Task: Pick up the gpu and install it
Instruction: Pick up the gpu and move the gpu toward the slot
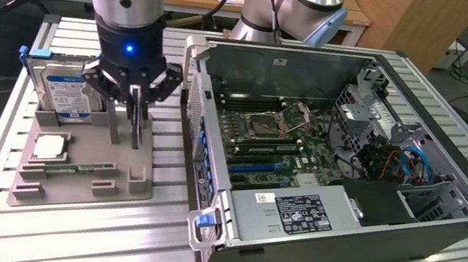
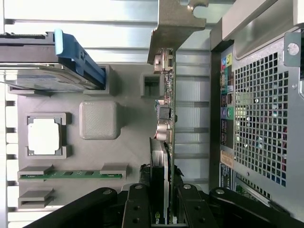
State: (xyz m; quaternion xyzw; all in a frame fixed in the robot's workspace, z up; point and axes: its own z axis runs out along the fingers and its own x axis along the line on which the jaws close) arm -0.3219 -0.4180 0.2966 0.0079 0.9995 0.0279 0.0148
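The open case [image 1: 442,225] stands just beside the fingers [image 2: 137,209], its perforated rear wall nearest the card. Under them lies the grey tray [image 1: 77,187], and the hard drive [image 1: 63,95] stands upright on their other side. The gripper [image 1: 133,103] is partly closed, clamping the gpu [image 1: 134,126] on edge over the tray (bracket [image 2: 175,23] at the end away from the fingers). A processor [image 1: 51,145] and memory stick [image 1: 80,169] lie beside the drive. A narrow open strip separates card and case.

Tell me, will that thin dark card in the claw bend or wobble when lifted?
Probably stiff: the gpu runs straight from the gripper with no visible sag. Likely fragile: small parts stand bare on its face. Gripped at one end, it might swing if bumped.
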